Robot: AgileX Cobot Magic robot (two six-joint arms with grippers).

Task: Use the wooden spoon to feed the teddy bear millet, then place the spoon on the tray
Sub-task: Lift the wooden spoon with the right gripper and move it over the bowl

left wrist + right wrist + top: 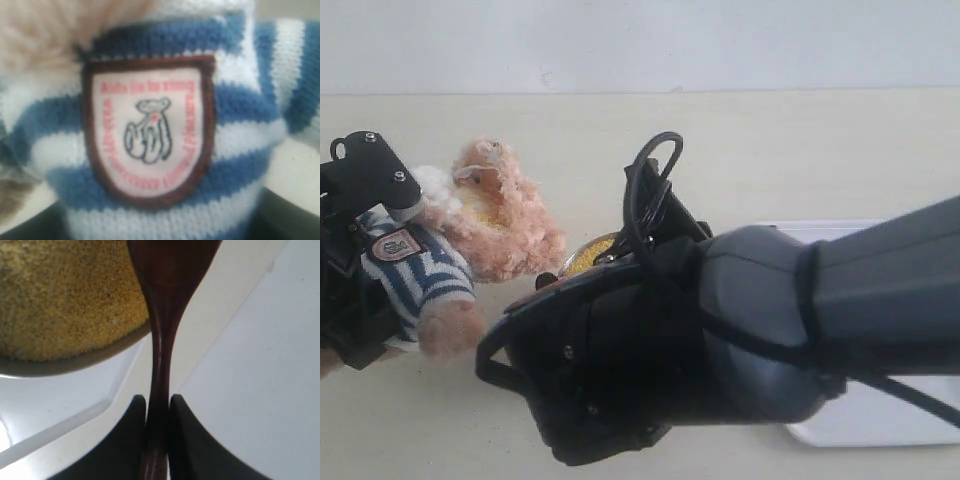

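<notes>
Since the bear (485, 225) has to be fed, the left tool (370, 300) grips it round the middle. The bear is on the left side of the bench (770, 150), tipped so its face points right, toward the food. That way a spoon can reach its mouth. The left wrist view is full of its striped shirt and the badge (150, 130), so the bear sits very close in that tool. The black parts on both sides of it look squeezed on.

The right tool (157, 401) is clenched on the thin handle of the spoon (161, 335), one finger on each side. It holds the handle close to the round end, which sticks out in front and can dip. That round end is over the rim of the bowl (75, 365), right beside the millet (65, 300). Its top is cut off, so it is hard to tell if any grains are on it.

The bowl is in the middle of the bench, just right of the bear, so the trip to the mouth looks short. The tray (880, 425) lies on the right, under the right arm, close by for the spoon later. The job looks early: likely scooping, then feeding.
</notes>
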